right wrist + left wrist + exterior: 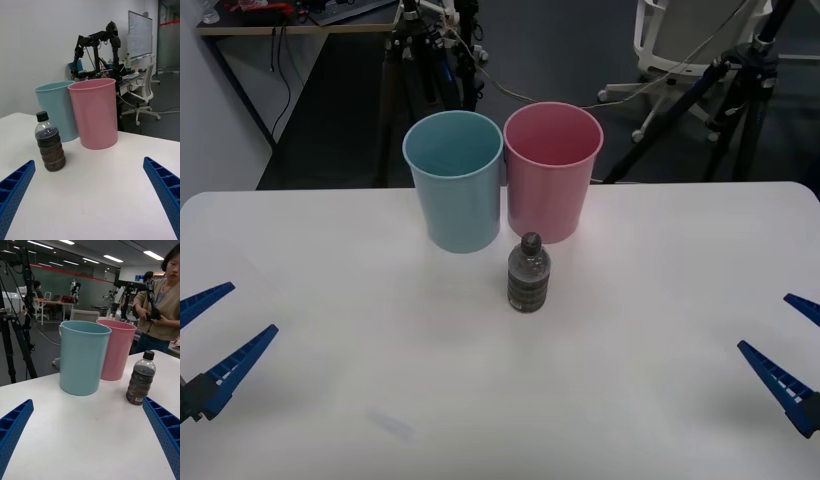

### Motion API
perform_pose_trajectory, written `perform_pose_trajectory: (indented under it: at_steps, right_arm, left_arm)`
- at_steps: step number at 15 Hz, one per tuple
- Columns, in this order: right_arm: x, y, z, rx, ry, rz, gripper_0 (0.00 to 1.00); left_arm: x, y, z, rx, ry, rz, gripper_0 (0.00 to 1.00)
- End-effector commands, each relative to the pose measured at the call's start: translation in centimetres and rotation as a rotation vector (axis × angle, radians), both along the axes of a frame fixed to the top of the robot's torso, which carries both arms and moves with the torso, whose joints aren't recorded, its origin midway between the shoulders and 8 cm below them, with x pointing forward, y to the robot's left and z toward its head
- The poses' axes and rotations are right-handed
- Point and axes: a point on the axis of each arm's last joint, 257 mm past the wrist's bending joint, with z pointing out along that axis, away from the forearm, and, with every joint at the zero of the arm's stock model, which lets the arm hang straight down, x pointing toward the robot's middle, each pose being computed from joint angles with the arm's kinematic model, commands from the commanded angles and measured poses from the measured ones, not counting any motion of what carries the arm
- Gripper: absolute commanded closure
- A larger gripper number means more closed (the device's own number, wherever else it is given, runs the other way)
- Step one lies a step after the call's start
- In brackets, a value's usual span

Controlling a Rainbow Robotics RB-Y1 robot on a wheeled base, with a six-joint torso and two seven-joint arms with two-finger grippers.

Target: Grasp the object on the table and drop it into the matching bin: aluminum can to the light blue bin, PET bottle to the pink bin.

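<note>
Standing upright near the middle of the white worktop (330, 300), the small clear bottle (529, 273) has dark contents, a dark striped label and a dark cap. It sits just in front of the two bins, closer to the pink bin (550, 170) than to the light blue bin (455, 180), and touches neither. The bins stand side by side at the far edge of the worktop, blue on the left and pink on the right, their rims almost meeting. The left pincer (212, 335) hovers well above the worktop at the near left edge, fingers spread wide and holding nothing. The right pincer (790, 345) hovers at the near right edge, likewise spread wide and holding nothing. Both are well apart from the bottle.
</note>
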Motion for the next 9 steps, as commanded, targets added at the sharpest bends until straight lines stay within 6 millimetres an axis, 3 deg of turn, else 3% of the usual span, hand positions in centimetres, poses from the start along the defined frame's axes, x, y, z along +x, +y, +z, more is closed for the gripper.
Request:
perform_pose_trajectory:
  at_steps: [1,9]
  right_arm:
    - [-0.7,1.2,-1.5,-0.067,-0.023,0.01,0.0]
    - [-0.7,5.7,-4.9,-0.03,-0.027,0.049,0.0]
  left_arm:
    - [0.0,0.0,0.0,0.0,0.0,0.0,0.0]
    - [0.0,0.0,0.0,0.0,0.0,0.0,0.0]
